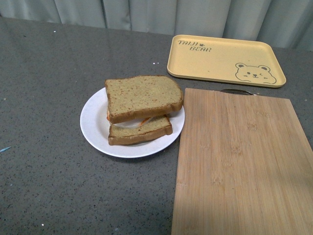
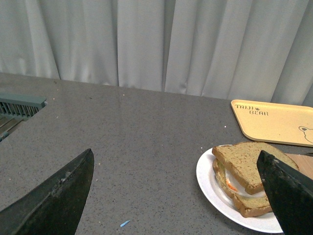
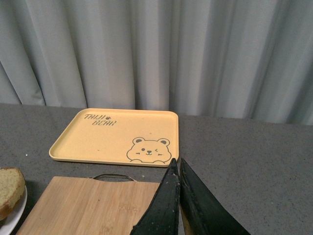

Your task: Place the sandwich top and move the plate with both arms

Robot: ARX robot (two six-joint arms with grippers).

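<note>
The sandwich top (image 1: 143, 96), a plain brown speckled slice, lies tilted on the lower slice and filling on the white plate (image 1: 95, 128). Both show in the left wrist view, the top slice (image 2: 249, 164) on the plate (image 2: 210, 183). My left gripper (image 2: 178, 191) is open and empty above the table, its right finger (image 2: 286, 193) in front of the plate's edge. My right gripper (image 3: 177, 169) is shut and empty held high, short of the far edge of the cutting board. A corner of the bread (image 3: 10, 191) shows in the right wrist view. Neither arm shows in the front view.
A bamboo cutting board (image 1: 242, 161) lies right of the plate, touching its rim. A yellow tray with a bear drawing (image 1: 225, 59) lies behind the board. A grey grille (image 2: 19, 105) sits at the table's far left. Grey curtains hang behind the table.
</note>
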